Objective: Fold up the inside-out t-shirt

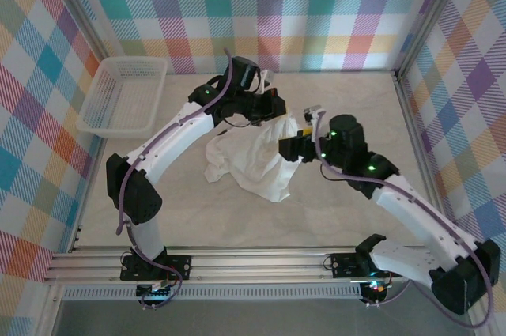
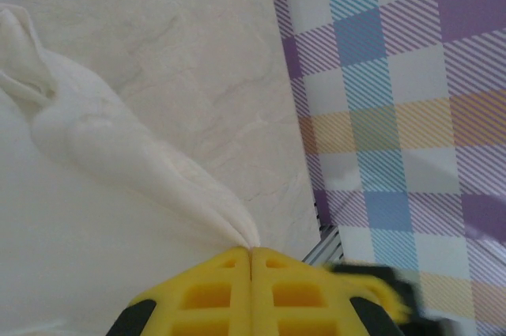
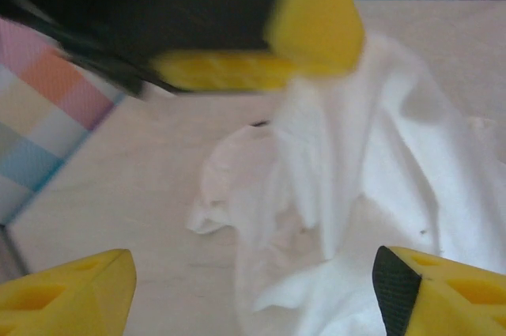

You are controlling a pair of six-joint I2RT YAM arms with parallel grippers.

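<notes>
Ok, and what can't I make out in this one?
Top view: the far part of the t-shirt is hidden under both wrists, and its seams are too small to tell inside out.
Left wrist view: the left gripper is cut off by the bottom edge. How much fabric it pinches is hidden.
Right wrist view: the left gripper's body is blurred and cut off at the top.

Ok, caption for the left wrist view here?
Left gripper shut on a pinch of the white t-shirt, cloth drawn into a narrow fold over the table, plaid wall right.
</notes>
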